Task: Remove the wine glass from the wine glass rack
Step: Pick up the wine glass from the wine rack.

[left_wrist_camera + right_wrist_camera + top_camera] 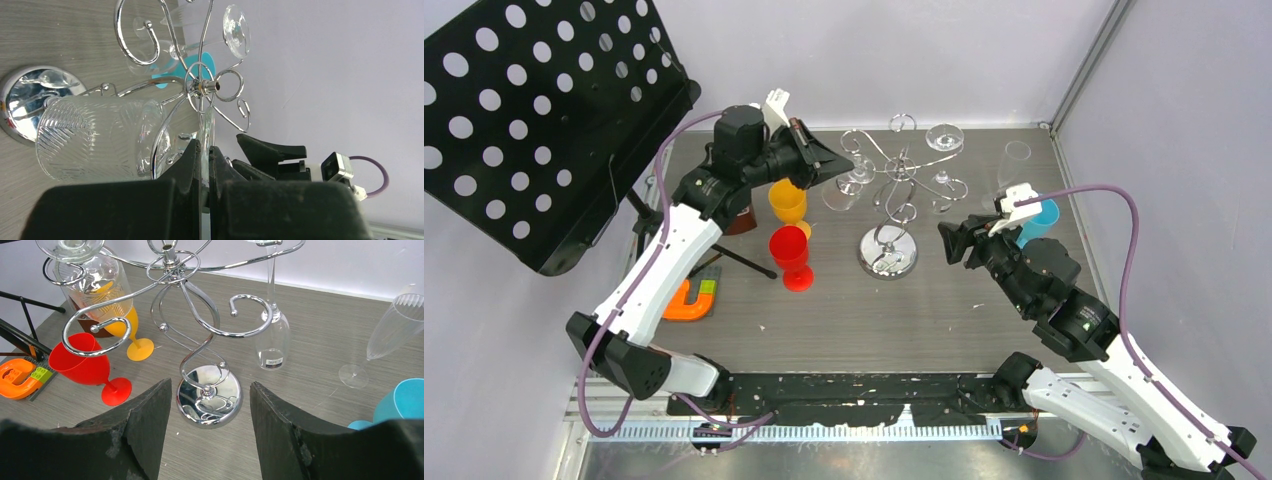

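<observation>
We're in a robotics lab, a test cell by the look of it: a left arm and a right arm bolted at the near edge of a grey wood-grain desk, purple cables looping off them, plain lilac walls boxing it in, metal framing up the corner.

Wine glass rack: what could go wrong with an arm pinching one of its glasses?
The left gripper pinches only the thin foot of the wine glass; it might slip or crack. The right gripper is open, clear of the wine glass rack, so a pull could tip the rack and its other hanging glass.
</observation>
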Robot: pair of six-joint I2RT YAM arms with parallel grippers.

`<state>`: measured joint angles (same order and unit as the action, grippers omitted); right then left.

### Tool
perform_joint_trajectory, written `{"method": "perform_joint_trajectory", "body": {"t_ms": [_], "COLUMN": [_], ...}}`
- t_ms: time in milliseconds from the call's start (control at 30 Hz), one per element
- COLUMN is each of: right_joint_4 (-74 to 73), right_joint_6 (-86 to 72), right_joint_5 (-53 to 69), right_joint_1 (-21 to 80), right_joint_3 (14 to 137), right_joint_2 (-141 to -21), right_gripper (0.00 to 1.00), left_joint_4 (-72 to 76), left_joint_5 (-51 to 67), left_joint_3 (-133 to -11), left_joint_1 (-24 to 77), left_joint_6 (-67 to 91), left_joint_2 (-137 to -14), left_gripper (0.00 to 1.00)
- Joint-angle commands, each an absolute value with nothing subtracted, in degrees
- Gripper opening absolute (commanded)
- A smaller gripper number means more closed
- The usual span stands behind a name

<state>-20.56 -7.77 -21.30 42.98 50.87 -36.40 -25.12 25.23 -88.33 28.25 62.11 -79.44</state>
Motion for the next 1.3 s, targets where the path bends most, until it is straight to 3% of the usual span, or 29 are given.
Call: {"method": "perform_joint_trajectory", "body": {"t_ms": [0, 800, 1267], "right_joint_4": [-18.08, -20.45, -23.2], "right_joint_6": [-8.44, -9.63, -10.09], "right_joint_5": [-21.08, -20.77, -19.6], "right_joint_1": [42.71, 42.73, 42.82], "right_joint_3": [51.23, 51.86, 53.76], "right_joint_2": [-36.21, -34.32, -33.82], "right_gripper": [0.65, 0.65, 0.65], "left_joint_4": [-22.75, -22.94, -22.46], "left_joint_5": [29.33, 34.64, 36.5], "left_joint_3": [-92.75, -88.43, -81.28], "left_joint_1": [29.31, 30.71, 31.51], "left_joint_6": [59.27, 55.67, 52.59], "left_joint_2": [-79.02, -78.98, -72.0], "left_gripper": [0.0, 0.0, 0.0]}}
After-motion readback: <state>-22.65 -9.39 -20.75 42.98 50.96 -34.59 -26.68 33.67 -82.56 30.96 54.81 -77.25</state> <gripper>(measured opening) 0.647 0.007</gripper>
